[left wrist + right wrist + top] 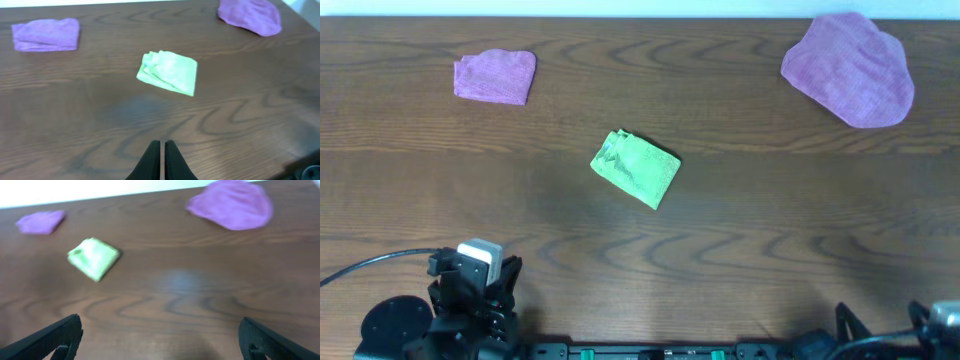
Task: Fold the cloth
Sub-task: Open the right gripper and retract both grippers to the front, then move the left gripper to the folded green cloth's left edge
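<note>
Dark wood tabletop holds the cloth at centre, bunched, well clear of my left tool, pressed together, and right tool, spread; I risk pinching several layers together.

The black two-finger left gripper is held well above the table at the near left of the scene, its jaws pressed together and pointed toward the far side. The black two-finger right gripper is held at the near right, its fingers spread wide apart.
</note>
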`<act>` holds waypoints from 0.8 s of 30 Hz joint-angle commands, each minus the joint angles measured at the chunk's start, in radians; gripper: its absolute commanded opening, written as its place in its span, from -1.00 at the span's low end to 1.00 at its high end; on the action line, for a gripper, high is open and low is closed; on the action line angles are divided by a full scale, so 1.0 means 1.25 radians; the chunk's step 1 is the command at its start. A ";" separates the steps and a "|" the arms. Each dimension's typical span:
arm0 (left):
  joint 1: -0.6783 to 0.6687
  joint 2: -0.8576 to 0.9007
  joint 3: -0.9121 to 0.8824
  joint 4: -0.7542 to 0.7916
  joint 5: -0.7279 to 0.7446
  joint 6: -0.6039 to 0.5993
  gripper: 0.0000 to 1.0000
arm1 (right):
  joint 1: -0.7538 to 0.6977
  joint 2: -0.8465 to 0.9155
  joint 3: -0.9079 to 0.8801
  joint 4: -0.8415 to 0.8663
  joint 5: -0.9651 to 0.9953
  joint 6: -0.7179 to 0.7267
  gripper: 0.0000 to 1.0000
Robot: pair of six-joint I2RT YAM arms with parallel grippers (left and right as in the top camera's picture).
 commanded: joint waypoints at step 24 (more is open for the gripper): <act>0.001 0.032 -0.232 0.197 -0.067 -0.087 -0.70 | -0.336 -0.038 -0.413 0.467 -0.342 -0.158 0.99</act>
